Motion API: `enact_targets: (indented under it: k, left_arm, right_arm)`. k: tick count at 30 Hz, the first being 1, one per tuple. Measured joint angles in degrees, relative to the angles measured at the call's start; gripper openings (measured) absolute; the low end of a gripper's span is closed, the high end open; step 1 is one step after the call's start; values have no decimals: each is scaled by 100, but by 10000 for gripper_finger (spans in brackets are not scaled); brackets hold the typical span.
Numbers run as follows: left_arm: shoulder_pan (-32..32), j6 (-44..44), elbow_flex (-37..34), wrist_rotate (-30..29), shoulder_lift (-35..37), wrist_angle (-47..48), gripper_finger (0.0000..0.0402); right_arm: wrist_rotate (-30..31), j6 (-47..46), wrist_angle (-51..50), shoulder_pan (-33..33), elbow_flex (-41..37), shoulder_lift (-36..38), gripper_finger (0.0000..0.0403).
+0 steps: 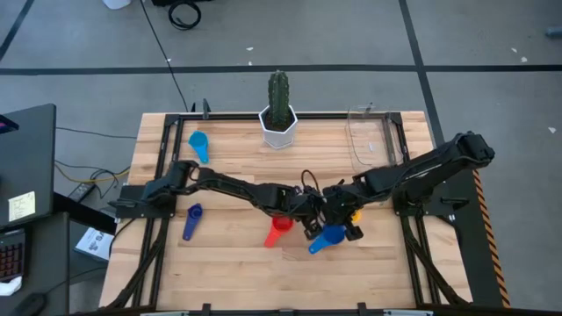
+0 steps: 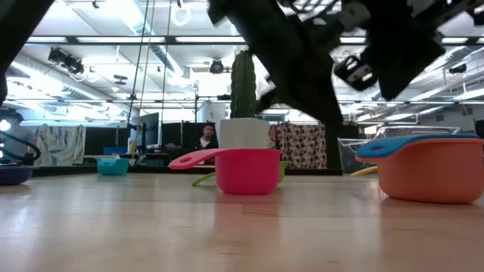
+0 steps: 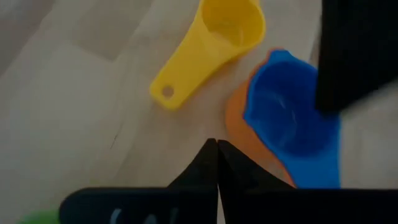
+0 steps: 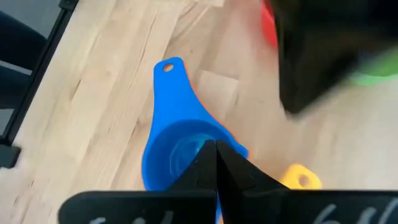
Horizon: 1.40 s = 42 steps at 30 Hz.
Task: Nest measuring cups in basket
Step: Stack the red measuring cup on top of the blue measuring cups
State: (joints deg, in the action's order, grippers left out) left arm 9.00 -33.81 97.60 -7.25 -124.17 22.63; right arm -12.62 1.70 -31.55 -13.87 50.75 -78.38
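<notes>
The blue cup (image 1: pixel 327 237) sits nested inside the orange cup (image 2: pixel 431 177) near the table's middle. The yellow cup (image 3: pixel 217 37) lies just beyond them, and the red cup (image 1: pixel 279 230) stands to their left. The purple cup (image 1: pixel 191 221) and the light blue cup (image 1: pixel 199 145) lie far to the left. A bit of the green cup (image 4: pixel 373 68) shows past the left arm. The clear basket (image 1: pixel 369 136) stands at the far right. My left gripper (image 3: pixel 216 142) is shut above bare wood between the yellow and blue cups. My right gripper (image 4: pixel 216 144) is shut above the blue cup's bowl (image 4: pixel 180 146).
A white pot with a green cactus (image 1: pixel 279 114) stands at the table's far edge, left of the basket. The two arms meet closely over the middle of the table. Bare wood (image 1: pixel 237 263) lies along the near edge. A person shows in the room behind (image 2: pixel 204 136).
</notes>
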Motion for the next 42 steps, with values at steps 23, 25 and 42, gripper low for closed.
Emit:
enact_targets:
  k: [23, 25, 42]
  left_arm:
    - [377, -1328, 5, 666, 781, 2497, 105]
    - [377, -1308, 6, 520, 781, 2443, 108]
    - [514, -425, 0, 442, 129, 2163, 110]
  right_arm:
    - [1174, -75, -1247, -68, 753, 1370, 3]
    - [1174, -127, -1253, -68, 751, 1368, 3]
    - [1173, -180, -1275, -66, 748, 1368, 4]
